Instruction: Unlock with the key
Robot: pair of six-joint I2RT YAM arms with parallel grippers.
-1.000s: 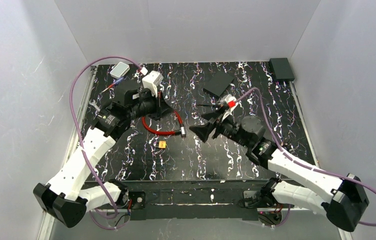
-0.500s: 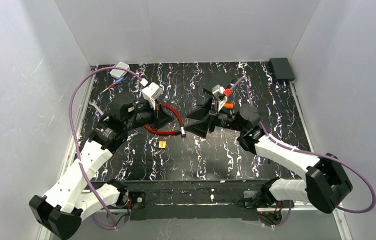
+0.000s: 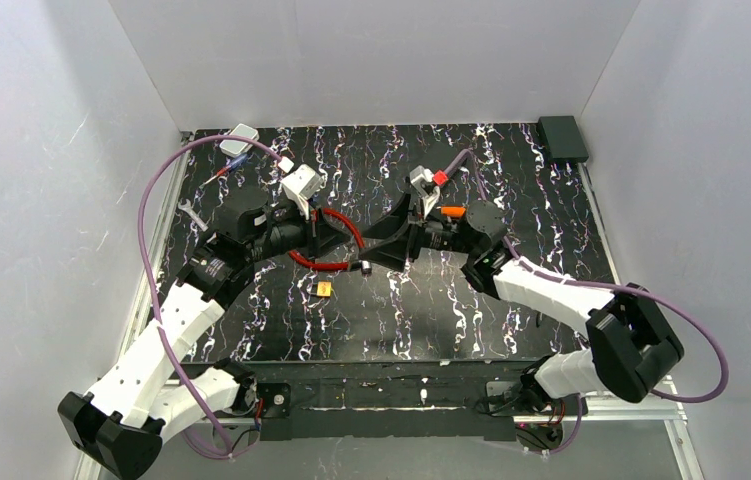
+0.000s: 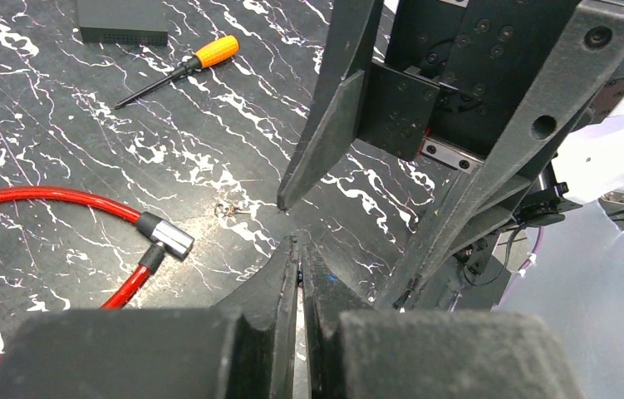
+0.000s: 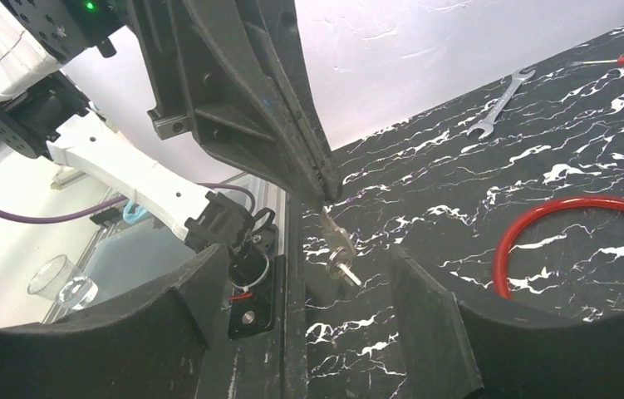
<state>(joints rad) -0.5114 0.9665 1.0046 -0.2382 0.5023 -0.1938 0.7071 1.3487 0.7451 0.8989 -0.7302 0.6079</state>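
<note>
The key (image 5: 335, 238) is a tiny silvery one. It hangs from my left gripper (image 5: 325, 196), which is shut on it, and its ring and the rest of the bunch (image 5: 346, 271) dangle below. In the left wrist view that gripper (image 4: 298, 243) shows its jaws pressed together. My right gripper (image 5: 308, 259) is open, one finger on each side of the hanging key and apart from it. From above, the two grippers (image 3: 343, 240) (image 3: 379, 254) meet tip to tip over the red cable lock (image 3: 319, 263). The small brass padlock (image 3: 323, 289) lies on the table just in front of them.
An orange-handled screwdriver (image 4: 200, 60) and a black box (image 4: 121, 21) lie behind the right arm. A wrench (image 3: 189, 209), a white device (image 3: 241, 138) and a thin red-and-blue tool (image 3: 231, 168) lie at the back left. Another black box (image 3: 561, 137) sits in the back right corner.
My right arm has swung left until its open fingers stand around the left gripper's tips, and they have narrowed a little. The left gripper has shifted slightly toward the front, still shut.
</note>
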